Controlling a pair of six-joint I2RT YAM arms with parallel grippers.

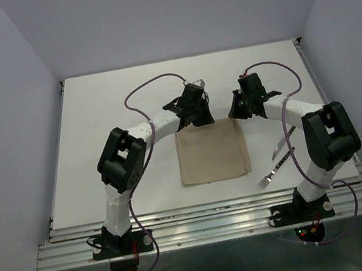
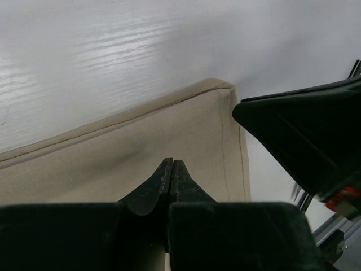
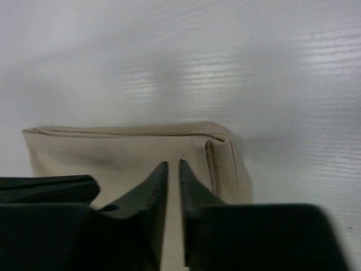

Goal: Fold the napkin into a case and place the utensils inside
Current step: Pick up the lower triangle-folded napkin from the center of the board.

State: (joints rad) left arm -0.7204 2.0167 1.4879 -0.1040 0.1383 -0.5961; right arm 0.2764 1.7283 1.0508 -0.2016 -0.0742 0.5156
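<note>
The beige napkin point(image 1: 212, 151) lies folded into a layered rectangle in the middle of the table. It also shows in the left wrist view point(image 2: 141, 147) and the right wrist view point(image 3: 124, 152). My left gripper point(image 1: 196, 119) is at the middle of its far edge, its jaws point(image 2: 171, 162) shut together just over the cloth with nothing between them. My right gripper point(image 1: 238, 111) is at the far right corner, its jaws point(image 3: 174, 165) all but shut with a thin gap and no cloth in it. The fork point(image 1: 276, 169) and the knife point(image 1: 282, 142) lie to the right of the napkin.
The right gripper's black body point(image 2: 304, 141) fills the right of the left wrist view, close to the left gripper. The white table point(image 1: 115, 119) is enclosed by pale walls, with a metal rail point(image 1: 211, 225) at its near edge.
</note>
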